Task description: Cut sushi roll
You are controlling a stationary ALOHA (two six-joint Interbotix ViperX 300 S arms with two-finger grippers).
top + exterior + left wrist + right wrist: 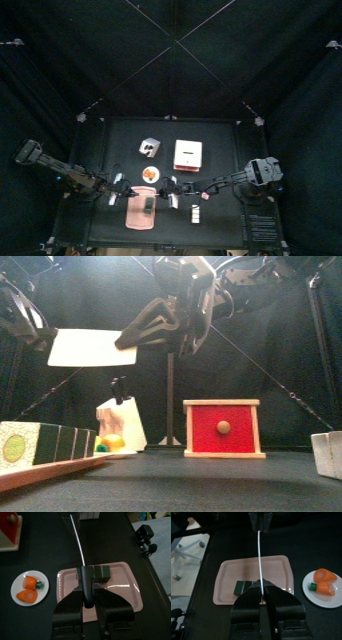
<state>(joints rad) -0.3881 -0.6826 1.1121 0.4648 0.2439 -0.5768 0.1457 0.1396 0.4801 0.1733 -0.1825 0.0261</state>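
clamping from both ends: left jaws (pixel 86 602) closed tight on the dark handle of the knife (pixel 79 547), right jaws (pixel 262 591) pinched shut on the far end of the same thin pale blade, seen edge-on and stretched between the two. hanging above the pink board (pixel 123 592), with the blade running across the board's short width.

lying just under that line, on the board's far half: the sushi roll (pixel 102 572), a dark stubby block, partly hidden behind the handle in the left wrist view. appears laid with its long axis along the board's long side, so roughly square to the blade, though too short and too covered to be sure. ends seem to point toward the board's two short edges.

likely light, hard and made of toy segments; apt to come apart at a joint under a push rather than squash. best not gripped at all, only pressed straight down through its middle by the blade, evenly from both ends.

beside the board on the table (pixel 40 562): a round white dish (pixel 17 592) with orange pieces, apart from the roll.
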